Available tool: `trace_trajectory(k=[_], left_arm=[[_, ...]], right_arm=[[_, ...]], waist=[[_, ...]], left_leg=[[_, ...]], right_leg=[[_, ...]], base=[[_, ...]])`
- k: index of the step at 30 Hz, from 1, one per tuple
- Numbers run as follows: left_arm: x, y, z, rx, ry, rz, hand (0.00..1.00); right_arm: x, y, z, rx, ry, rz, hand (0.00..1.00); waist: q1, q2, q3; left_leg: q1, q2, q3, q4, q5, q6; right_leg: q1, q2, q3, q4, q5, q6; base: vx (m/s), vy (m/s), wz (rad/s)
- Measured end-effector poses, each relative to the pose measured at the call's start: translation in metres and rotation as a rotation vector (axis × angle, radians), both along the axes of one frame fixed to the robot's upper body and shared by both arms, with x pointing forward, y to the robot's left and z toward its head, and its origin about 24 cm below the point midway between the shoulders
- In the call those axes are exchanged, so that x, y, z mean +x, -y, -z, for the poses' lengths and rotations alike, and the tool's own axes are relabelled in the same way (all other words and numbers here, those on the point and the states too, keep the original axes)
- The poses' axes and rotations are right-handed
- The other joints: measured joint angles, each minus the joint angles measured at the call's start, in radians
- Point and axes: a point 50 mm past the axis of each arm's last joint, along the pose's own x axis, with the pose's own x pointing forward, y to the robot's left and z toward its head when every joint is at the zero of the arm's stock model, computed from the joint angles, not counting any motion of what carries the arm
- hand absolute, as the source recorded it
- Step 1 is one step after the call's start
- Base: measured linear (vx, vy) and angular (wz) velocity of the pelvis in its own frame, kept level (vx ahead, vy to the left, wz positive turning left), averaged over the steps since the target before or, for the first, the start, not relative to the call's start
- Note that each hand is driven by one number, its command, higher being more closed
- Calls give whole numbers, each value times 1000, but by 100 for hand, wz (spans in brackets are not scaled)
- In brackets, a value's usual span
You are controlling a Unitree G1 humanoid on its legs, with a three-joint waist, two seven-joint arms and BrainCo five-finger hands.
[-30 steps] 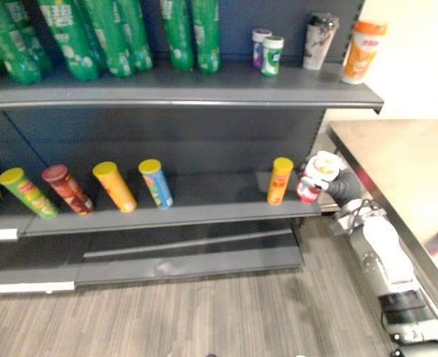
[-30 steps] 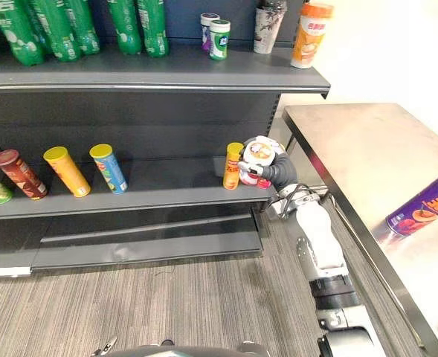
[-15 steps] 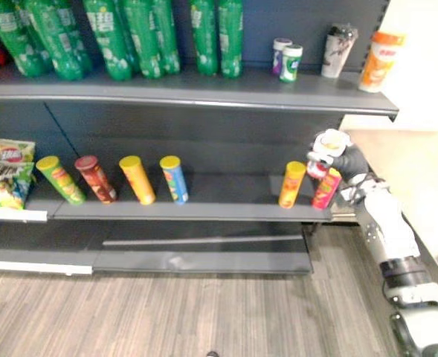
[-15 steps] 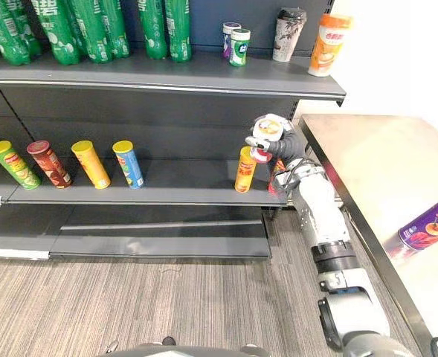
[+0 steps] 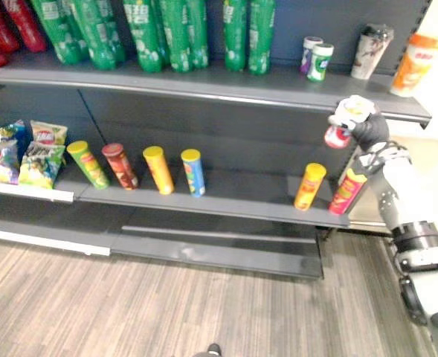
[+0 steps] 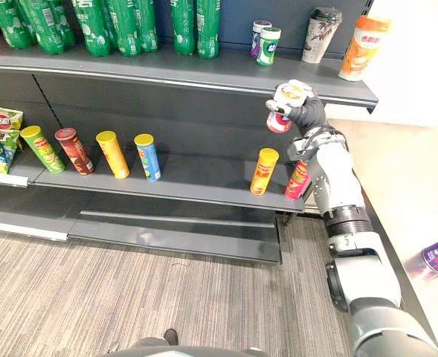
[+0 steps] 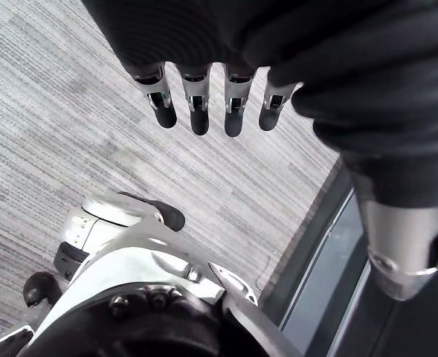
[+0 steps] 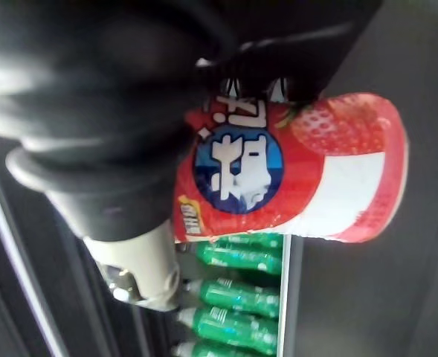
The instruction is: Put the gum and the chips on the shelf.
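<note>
Curling round a red gum tub with a white top (strawberry picture, blue circle, white writing), the right hand holds it up; the left hand has straight fingers.

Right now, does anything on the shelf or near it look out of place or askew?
Nothing is spilled or damaged. The red can stands at the very right end of the middle shelf, near its edge. A purple can stands off the shelf, to the right. The right hand holds the gum.
</note>
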Motion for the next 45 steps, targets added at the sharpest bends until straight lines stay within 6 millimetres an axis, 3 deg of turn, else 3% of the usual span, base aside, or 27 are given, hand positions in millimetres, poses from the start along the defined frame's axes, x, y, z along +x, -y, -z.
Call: trace_trajectory(k=[4, 7, 9, 17, 22, 25, 27, 29, 30, 32, 34, 36, 37, 39, 41, 45], left_arm=[[0, 0, 1, 2, -1, 4, 0], [-1, -1, 1, 7, -3, 1, 0], [-4, -1, 2, 13, -11, -3, 0], [-10, -4, 2, 45, -32, -10, 0], [-18, -6, 3, 52, -68, 1, 0], [-19, -9, 3, 63, -78, 7, 0], [-12, -12, 2, 72, -64, 18, 0], [-4, -10, 2, 66, -39, 21, 0], [1, -8, 2, 50, -15, 2, 0], [4, -6, 2, 40, 11, -27, 0], [7, -3, 3, 33, 26, -15, 0], [12, -2, 2, 36, 52, -1, 0], [15, -1, 1, 39, 70, -1, 0], [13, 2, 2, 36, 65, 4, 0], [11, 5, 2, 32, 63, 19, 0], [7, 8, 3, 28, 52, 38, 0]], right_arm=[[-29, -40, 21, 13, 7, -181, 100], [-46, -55, 37, 30, -34, -245, 100], [-59, -64, 59, 45, -105, -283, 100], [-86, -60, 107, 60, -272, -284, 100], [-102, -55, 132, 57, -351, -246, 100], [-113, -51, 143, 68, -380, -225, 100], [-118, -49, 148, 74, -394, -214, 100], [-122, -49, 148, 78, -397, -212, 100], [-125, -50, 148, 81, -392, -219, 100], [-127, -49, 146, 84, -372, -215, 100], [-126, -47, 143, 84, -344, -204, 100], [-126, -46, 140, 66, -327, -195, 100], [-126, -46, 138, 62, -316, -191, 100], [-126, -46, 136, 63, -313, -182, 100], [-126, -46, 136, 63, -304, -179, 100], [-127, -38, 134, 25, -292, -171, 100]], waist=[[-4, -2, 2], [-21, -8, 4], [-37, -11, 6], [-66, -21, 4], [-99, -42, -6], [-114, -42, -10], [-123, -41, -11], [-122, -21, -3], [-121, -15, 3], [-118, -7, 7], [-122, 4, 10], [-124, 3, 20], [-124, -10, 57], [-120, 0, 61], [-111, 13, 62], [-130, 27, 56]], left_leg=[[16, 4, 35, 0, -11, 0], [16, 4, 48, 0, -17, 5], [21, 4, 63, 0, -17, 3], [30, 3, 100, 0, -28, -4], [28, -1, 110, 1, -36, -4], [7, 10, 107, 12, -39, -10], [-73, 46, 95, 140, -89, -23], [-162, 104, 81, 322, -154, -25], [-208, 132, 64, 422, -163, -21], [-222, 151, 57, 475, -160, -18], [-205, 152, 59, 450, -153, -14], [-211, 140, 57, 449, -96, -17], [-232, 142, 51, 507, -104, -24], [-230, 144, 38, 484, -122, -39], [-231, 146, 32, 443, -122, -39], [-207, 127, 42, 344, -99, -52]], right_leg=[[-2, 8, 38, -1, -1, 1], [-16, 10, 52, -3, -2, 1], [-20, 12, 65, -2, -2, 1], [-40, 12, 104, 21, -16, 2], [-87, -2, 111, 103, -75, -4], [-115, 4, 109, 132, -108, -10], [-139, 21, 107, 126, -117, -23], [-139, 57, 104, 109, -123, -34], [-137, 69, 105, 110, -130, -45], [-131, 75, 111, 121, -134, -55], [-134, 75, 120, 141, -147, -62], [-134, 63, 129, 131, -149, -66], [-91, 50, 138, 114, -153, -71], [-62, 46, 154, 109, -169, -78], [-40, 44, 173, 117, -176, -68], [-34, 46, 227, 168, -221, -24]], base=[[33, 3, -25], [5, 10, -17], [23, 9, -17], [14, 5, -15], [45, -40, -2], [74, -85, 3], [94, -125, 3], [79, -128, -5], [62, -98, -9], [132, -149, -18], [123, -124, -10], [80, -101, -2], [73, -82, -4], [92, -48, -24], [149, 28, -46], [168, 148, -46]])
